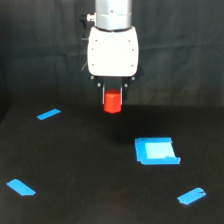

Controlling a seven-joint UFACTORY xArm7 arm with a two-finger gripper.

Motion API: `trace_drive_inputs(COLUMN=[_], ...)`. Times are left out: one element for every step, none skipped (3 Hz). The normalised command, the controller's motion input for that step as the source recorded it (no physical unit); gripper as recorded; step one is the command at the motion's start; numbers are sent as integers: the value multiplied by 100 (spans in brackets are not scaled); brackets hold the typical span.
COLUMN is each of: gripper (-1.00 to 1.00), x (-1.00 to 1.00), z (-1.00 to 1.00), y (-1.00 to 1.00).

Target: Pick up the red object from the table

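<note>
Between my fingers, my gripper [113, 98] clamps the red object [113, 101], lifted clear of the table [90, 165]; a faint reddish glint lies on the black surface under it. Below me toward the exterior view's right sits a blue square patch [157, 151]. Blue tape strips: one near, to the exterior view's left [48, 114]; one far lower left [21, 187]; one far lower right [191, 196].

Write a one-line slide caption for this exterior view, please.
The white gripper holds the red object above the black table, among blue tape strips and a blue square patch.
</note>
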Motion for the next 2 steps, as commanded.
trace_drive_inputs(gripper=[-99,-97], x=[2,0], z=[2,11], y=[3,3])
